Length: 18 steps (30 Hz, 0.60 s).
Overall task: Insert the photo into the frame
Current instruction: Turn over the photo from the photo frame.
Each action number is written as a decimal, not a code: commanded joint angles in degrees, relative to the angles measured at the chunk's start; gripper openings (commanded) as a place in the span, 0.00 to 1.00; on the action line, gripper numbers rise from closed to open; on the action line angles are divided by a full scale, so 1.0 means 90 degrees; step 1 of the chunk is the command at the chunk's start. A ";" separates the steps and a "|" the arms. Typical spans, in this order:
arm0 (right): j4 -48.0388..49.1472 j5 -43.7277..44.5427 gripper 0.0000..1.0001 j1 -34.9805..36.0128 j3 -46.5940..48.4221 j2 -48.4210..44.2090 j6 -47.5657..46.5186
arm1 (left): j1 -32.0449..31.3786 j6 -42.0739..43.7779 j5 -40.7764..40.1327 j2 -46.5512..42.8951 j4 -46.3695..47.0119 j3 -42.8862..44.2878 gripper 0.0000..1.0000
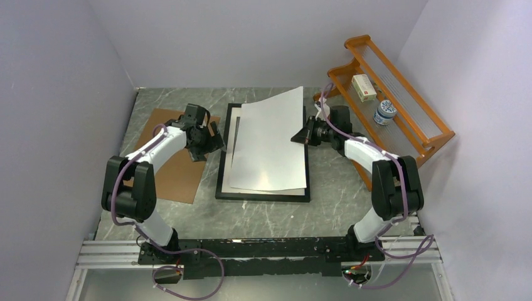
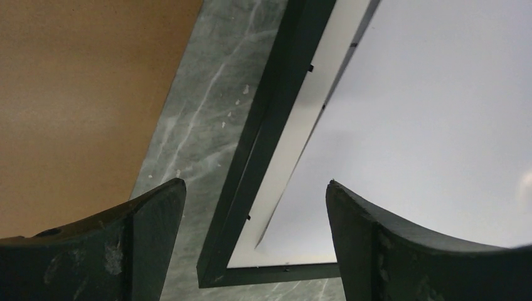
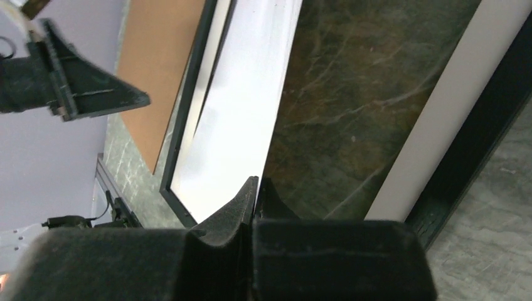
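Note:
The frame [image 1: 262, 195] lies flat in the middle of the table, a white mat [image 2: 301, 144] inside its black edge [image 2: 263, 125]. The photo [image 1: 270, 138] shows only its white back and slants over the frame, raised on the right. My right gripper [image 1: 300, 136] is shut on the photo's right edge; in the right wrist view the fingertips [image 3: 256, 180] pinch the thin sheet [image 3: 238, 113]. My left gripper [image 1: 213, 143] hovers open beside the frame's left edge, with the frame's near-left corner showing between its fingers [image 2: 254, 183]. It holds nothing.
A brown backing board [image 1: 172, 169] lies flat left of the frame, under the left arm. An orange wooden rack [image 1: 401, 106] stands at the back right, holding a small box [image 1: 364, 88] and a jar [image 1: 384, 113]. Purple walls close in on both sides.

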 commanded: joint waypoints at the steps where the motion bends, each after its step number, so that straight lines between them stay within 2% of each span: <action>1: 0.1203 -0.0416 0.00 0.0013 -0.0464 -0.0699 0.0159 | -0.0004 -0.0230 -0.0387 0.0255 0.0158 0.0173 0.87; 7: 0.1919 -0.0634 0.00 0.0336 -0.0828 -0.1000 0.0105 | 0.0005 -0.0484 -0.0555 0.0552 -0.0054 0.0364 0.86; 14: 0.1864 -0.0578 0.00 0.0373 -0.0530 -0.0520 0.0098 | 0.0005 -0.0727 -0.1046 0.0599 -0.0286 0.0477 0.85; 18: 0.1748 -0.0643 0.00 0.0364 -0.0279 -0.0210 0.0022 | 0.0005 -0.0691 -0.0961 0.0648 -0.0234 0.0488 0.84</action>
